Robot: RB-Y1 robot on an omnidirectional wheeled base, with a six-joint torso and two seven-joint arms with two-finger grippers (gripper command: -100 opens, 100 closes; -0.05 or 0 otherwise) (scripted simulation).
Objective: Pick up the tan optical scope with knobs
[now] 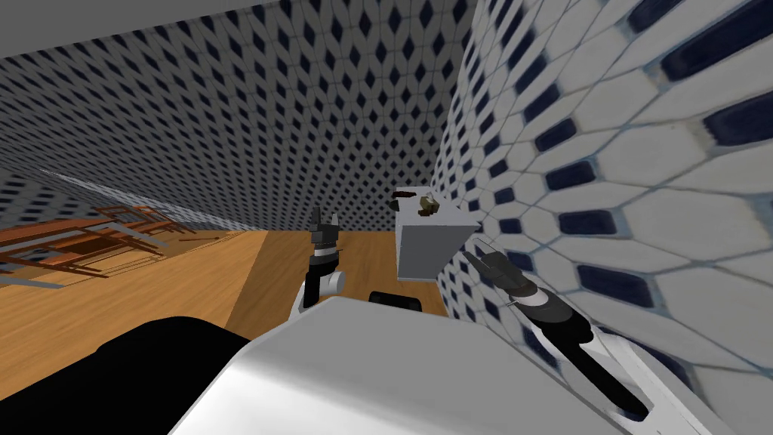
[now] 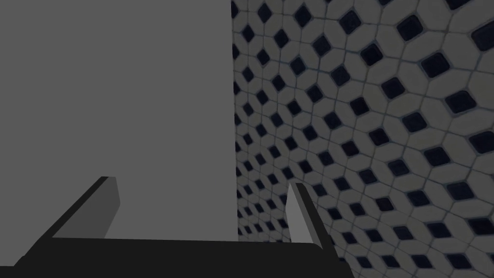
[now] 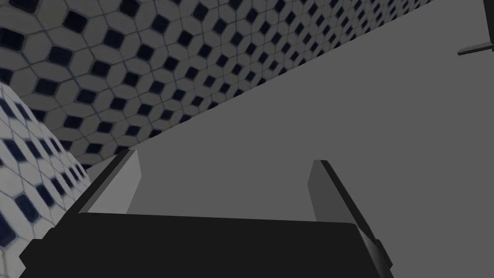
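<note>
The tan optical scope (image 1: pixel 428 204) lies on top of a pale grey cabinet (image 1: pixel 430 249) that stands against the tiled wall on the right. A small dark brown object (image 1: pixel 402 195) rests beside it, nearer the cabinet's far left corner. My left gripper (image 1: pixel 324 217) is raised to the left of the cabinet, above the height of its top, and its fingers stand open and empty in the left wrist view (image 2: pixel 202 181), facing the flat grey ceiling and the tiled wall. My right gripper (image 1: pixel 472 251) is held up well short of the cabinet, near the tiled wall on the right, also open and empty (image 3: pixel 225 157).
Walls tiled in white with dark blue diamonds (image 1: pixel 604 166) close in on the right and behind the cabinet. A wooden floor (image 1: pixel 151 302) stretches to the left, where brown wooden furniture (image 1: pixel 83 242) stands at a distance.
</note>
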